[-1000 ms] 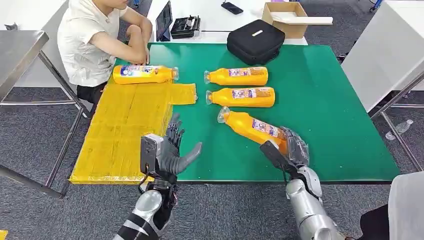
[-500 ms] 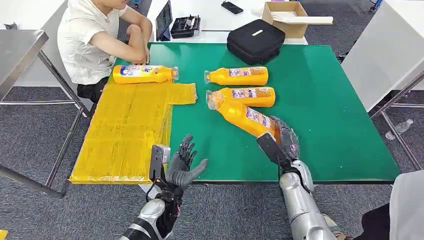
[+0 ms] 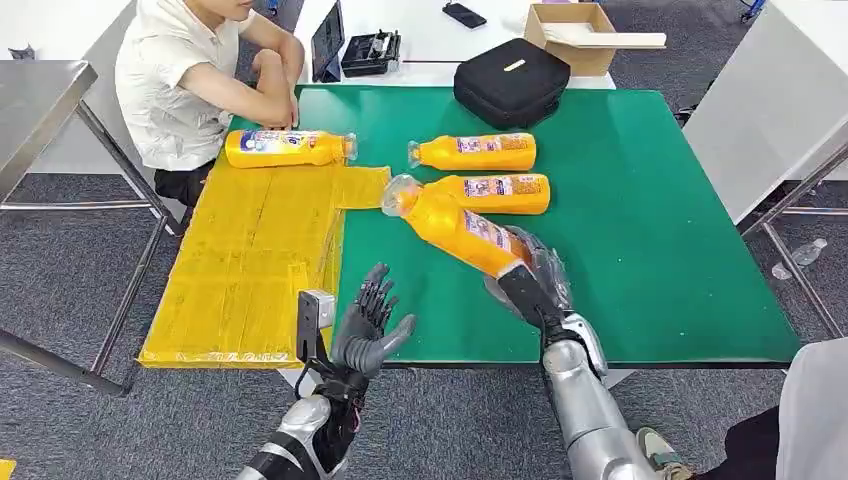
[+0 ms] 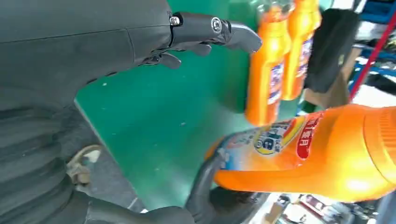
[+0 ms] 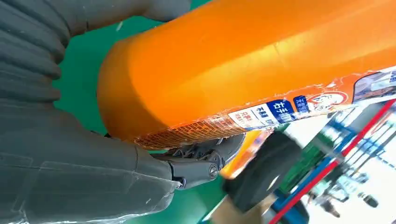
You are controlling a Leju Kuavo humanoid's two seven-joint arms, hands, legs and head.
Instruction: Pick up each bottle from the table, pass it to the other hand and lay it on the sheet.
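Held bottle (image 3: 455,227): orange plastic, clear cap at the neck, a printed label of white, blue and red along its side; lifted off the green table (image 3: 640,230), tilted, cap end pointing toward the yellow sheet (image 3: 250,260), base end in the right hand (image 3: 530,280). In the right wrist view the same bottle (image 5: 261,60) shows a smooth rounded base and a label edge with small print

Right hand: fingers wrapped round the bottle's base end, grasping it above the table's near middle

Left hand (image 3: 365,330): holding nothing, fingers spread and raised, palm turned toward the held bottle, at the table's near edge just beside the sheet; apart from the bottle

Bottles on table, two: far bottle (image 3: 473,152) and middle bottle (image 3: 490,193), lying on their sides, parallel, caps toward the sheet; same orange body and label

Bottle on sheet (image 3: 288,148): one, lying on its side at the sheet's far end, cap toward the table's middle

Sheet: yellow, covers the table's left part

Black case (image 3: 511,82): at the table's far edge

Seated person (image 3: 185,85): white shirt, at the far left corner
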